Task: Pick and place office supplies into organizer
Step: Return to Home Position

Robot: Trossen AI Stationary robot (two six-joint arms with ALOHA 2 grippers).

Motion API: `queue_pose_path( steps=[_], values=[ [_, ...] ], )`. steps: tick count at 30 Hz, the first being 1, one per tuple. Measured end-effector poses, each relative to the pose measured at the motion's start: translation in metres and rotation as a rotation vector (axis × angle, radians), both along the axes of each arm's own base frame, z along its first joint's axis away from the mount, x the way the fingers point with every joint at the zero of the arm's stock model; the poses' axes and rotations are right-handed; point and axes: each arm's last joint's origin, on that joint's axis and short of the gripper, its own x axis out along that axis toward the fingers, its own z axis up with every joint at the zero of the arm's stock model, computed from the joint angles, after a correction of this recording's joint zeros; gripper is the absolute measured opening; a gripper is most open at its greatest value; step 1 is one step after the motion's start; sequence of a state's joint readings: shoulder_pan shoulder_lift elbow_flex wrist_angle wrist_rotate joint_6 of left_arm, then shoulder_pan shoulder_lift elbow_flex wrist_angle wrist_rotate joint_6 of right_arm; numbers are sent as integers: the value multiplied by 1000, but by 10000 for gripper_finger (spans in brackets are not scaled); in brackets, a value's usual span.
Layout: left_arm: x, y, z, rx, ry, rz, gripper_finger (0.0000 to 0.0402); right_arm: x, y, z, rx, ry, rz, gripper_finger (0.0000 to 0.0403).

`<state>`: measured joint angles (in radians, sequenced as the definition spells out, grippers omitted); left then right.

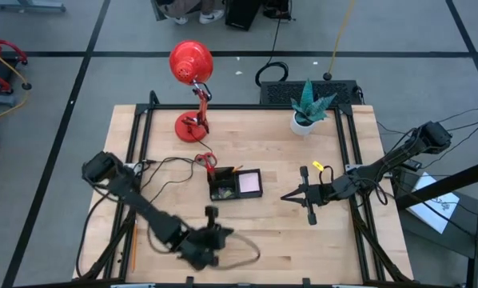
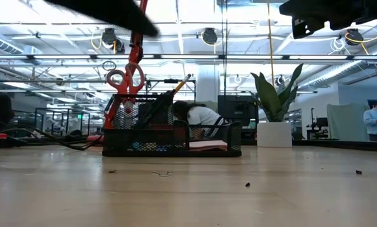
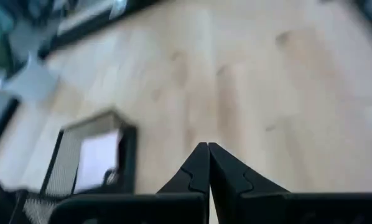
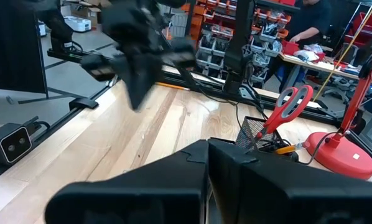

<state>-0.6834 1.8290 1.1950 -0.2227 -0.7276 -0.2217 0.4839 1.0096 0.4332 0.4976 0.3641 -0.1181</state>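
Between organizer [image 1: 260, 186] and table edge [image 1: 247, 280], left gripper [image 1: 212, 210].

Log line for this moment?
left tool shut, empty | right tool shut, empty | organizer holds scissors, pencil

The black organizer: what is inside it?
Red-handled scissors and an orange pencil stick up from the organizer; a pale pad lies flat. Its mesh wall mostly hides anything smaller.

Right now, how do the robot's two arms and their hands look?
The left arm and the right arm are black, built of slim jointed segments; a thin dark cable loops off the left one. The left hand and the right hand each have two black angular fingers with stepped inner edges.
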Motion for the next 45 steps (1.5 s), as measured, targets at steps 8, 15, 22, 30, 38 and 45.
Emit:
queue_pose_path(
  steps=[8,15,22,30,38,45],
  values=[
    [-28,-26,-15,23,-57,-108,4,-1,0,-2,2,-2,0,0],
    [-32,-1,-45,92,-116,-84,5,-8,-9,-18,61,-75,52,0],
    [-20,33,-50,63,-273,-273,5,-29,-27,-41,109,-228,92,0],
    [-15,77,-20,3,-465,-445,2,-31,-48,-52,74,-215,-11,0],
    [-60,69,31,334,-426,-208,1,-32,-51,-38,55,-360,4,0],
    [-110,70,19,229,-600,-320,1,-34,-53,-38,71,-334,18,0]
  ],
)
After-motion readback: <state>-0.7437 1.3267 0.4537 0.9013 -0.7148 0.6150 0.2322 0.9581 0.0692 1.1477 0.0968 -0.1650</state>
